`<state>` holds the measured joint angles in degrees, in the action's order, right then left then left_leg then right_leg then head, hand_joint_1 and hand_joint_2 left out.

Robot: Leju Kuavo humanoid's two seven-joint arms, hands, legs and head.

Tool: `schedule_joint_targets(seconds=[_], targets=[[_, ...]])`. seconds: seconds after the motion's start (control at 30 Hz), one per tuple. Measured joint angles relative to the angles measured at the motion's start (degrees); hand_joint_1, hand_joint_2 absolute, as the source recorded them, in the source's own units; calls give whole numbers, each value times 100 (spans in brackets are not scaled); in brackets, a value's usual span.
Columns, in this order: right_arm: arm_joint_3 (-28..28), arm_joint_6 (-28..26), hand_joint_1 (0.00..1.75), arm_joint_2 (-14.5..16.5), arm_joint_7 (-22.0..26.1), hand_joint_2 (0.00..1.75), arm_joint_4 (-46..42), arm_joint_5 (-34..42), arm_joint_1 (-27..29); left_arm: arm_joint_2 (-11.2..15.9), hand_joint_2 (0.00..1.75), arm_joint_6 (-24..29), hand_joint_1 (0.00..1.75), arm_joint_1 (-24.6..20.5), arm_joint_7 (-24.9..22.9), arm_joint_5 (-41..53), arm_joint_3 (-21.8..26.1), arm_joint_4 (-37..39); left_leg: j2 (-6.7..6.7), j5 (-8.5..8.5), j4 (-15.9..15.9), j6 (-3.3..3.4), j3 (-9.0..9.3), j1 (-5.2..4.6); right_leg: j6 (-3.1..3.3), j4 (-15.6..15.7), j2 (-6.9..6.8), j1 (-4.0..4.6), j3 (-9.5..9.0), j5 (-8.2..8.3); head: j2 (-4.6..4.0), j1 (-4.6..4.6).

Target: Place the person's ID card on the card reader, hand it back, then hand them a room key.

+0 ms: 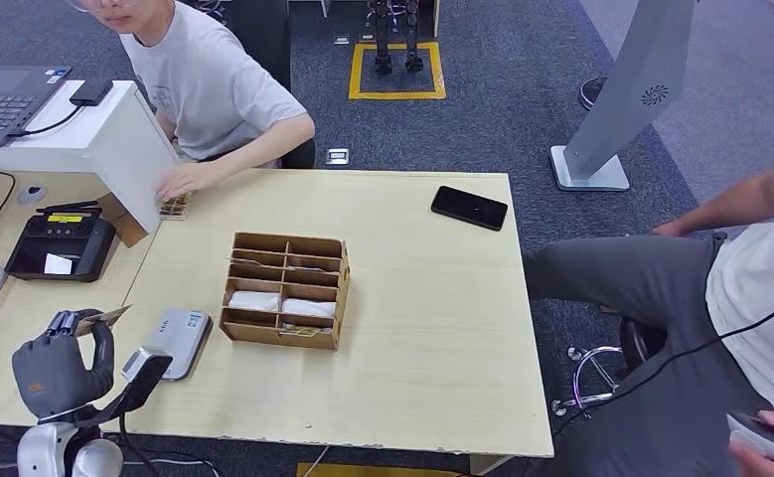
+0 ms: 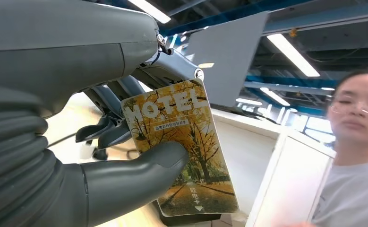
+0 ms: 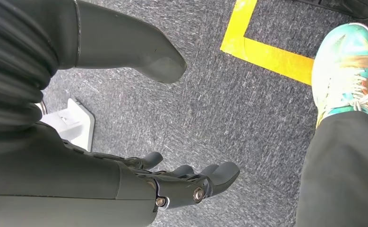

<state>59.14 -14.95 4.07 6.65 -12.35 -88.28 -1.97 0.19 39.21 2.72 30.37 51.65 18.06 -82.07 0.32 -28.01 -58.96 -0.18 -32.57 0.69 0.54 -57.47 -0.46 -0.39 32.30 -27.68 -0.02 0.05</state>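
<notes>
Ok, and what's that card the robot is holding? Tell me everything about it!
The card is a thin, flat, glossy card, probably plastic, with rounded corners. It shows yellow autumn trees along a path, the big white word MOTEL across its top, and small lines of print below. The left hand pinches it, thumb pressed on its picture side and fingers behind, holding it up above the near left corner of the table.

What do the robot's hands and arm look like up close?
The left hand is dark grey, with a soft ribbed cover at the wrist, a fat smooth grey thumb and thinner, darker fingers with small silver screws. Below it the arm turns shiny silver, with a black strut beside it. The right hand looks the same.
</notes>
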Motion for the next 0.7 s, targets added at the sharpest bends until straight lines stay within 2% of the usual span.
schedule_joint_targets(seconds=[0.17, 0.33, 0.53, 0.7], targets=[[2, -8, 0, 0, -9, 175, 0, 0, -1, 193, 175, -781, 175, 48, -415, -1593, -353, -55, -2, 0, 0, 0, -1, 1, 0, 0, -4, 0, 0, -1, 0, 0], [2, -16, 0, 1, -16, 175, 1, 1, 6, 258, 175, -1158, 175, 51, -572, -1933, -569, -131, 1, 0, 0, 0, 0, -2, 0, 0, 0, 0, 0, 0, 0, 1], [8, -39, 0, 13, -18, 175, 2, 0, 5, 257, 175, -2345, 175, 69, -1198, -3048, -686, -266, 0, 0, -1, 1, -1, -2, -1, 0, 0, 0, 0, 0, 0, 1], [11, -80, 0, 29, -30, 175, 3, -1, 8, 260, 175, -2542, 175, 58, -1610, -3372, -701, -279, 1, 0, -1, 1, 0, -2, -1, 0, 1, 0, 2, 0, 0, 1]])
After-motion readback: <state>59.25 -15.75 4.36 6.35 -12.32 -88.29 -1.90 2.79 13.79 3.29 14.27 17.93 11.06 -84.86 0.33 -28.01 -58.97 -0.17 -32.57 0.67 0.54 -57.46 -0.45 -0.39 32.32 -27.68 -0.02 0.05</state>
